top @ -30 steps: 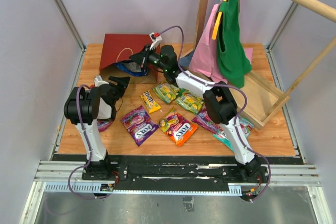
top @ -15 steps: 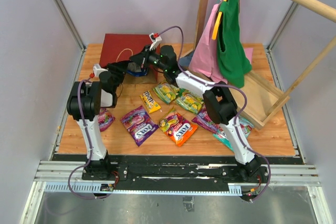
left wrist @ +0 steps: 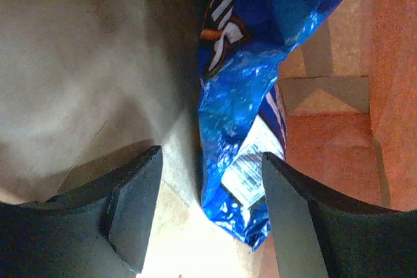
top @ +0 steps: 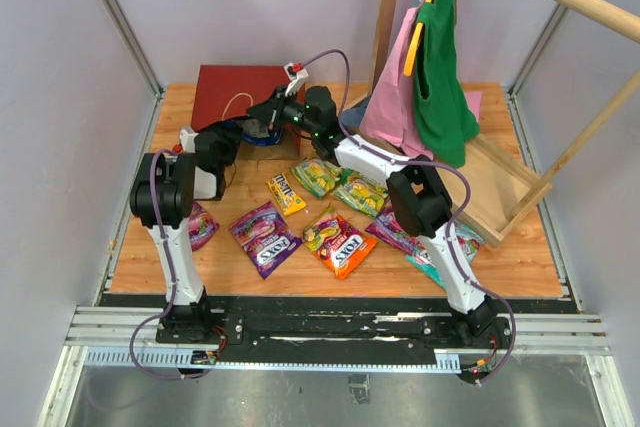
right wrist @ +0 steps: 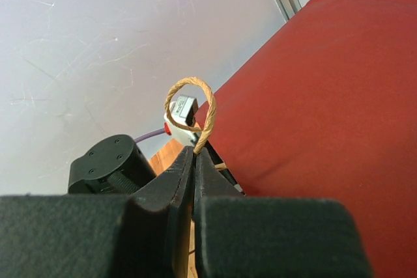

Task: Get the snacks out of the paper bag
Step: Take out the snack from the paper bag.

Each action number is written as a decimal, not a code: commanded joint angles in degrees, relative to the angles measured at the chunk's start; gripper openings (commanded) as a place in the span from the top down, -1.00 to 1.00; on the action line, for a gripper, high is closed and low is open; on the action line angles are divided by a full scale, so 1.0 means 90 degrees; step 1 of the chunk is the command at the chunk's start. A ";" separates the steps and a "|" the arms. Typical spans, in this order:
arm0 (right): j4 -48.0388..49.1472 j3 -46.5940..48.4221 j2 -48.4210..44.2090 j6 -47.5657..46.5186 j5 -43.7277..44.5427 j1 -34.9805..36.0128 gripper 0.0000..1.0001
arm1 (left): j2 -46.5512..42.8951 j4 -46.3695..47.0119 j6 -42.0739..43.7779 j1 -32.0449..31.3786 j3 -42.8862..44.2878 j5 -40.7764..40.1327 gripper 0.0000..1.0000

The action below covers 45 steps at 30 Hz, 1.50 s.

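Observation:
The dark red paper bag (top: 232, 93) lies on its side at the back left, its mouth facing the arms. My right gripper (right wrist: 194, 154) is shut on the bag's twine handle (right wrist: 197, 105) and holds the top edge up. My left gripper (left wrist: 205, 216) is open inside the brown mouth. The lower end of a blue snack packet (left wrist: 242, 105) hangs between its fingers (left wrist: 130, 209), close to the right one; I cannot tell if they touch. Several snacks lie on the table: a yellow packet (top: 286, 193), a purple one (top: 265, 237) and an orange one (top: 345, 247).
A wooden rack (top: 505, 187) stands at the back right with a pink garment (top: 392, 97) and a green one (top: 440, 77) hanging from it. More packets lie beside the right arm's base link (top: 425, 209). Grey walls close in both sides.
My left gripper has reached forward from the table in front of the bag into its mouth, and its jaws have narrowed a little. The right gripper kept its hold on the handle.

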 commanded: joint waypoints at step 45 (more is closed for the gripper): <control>-0.0268 0.0342 -0.0293 -0.1038 0.0745 0.0252 0.98 | -0.5894 -0.3382 0.3910 -0.0155 -0.0436 0.0721 0.99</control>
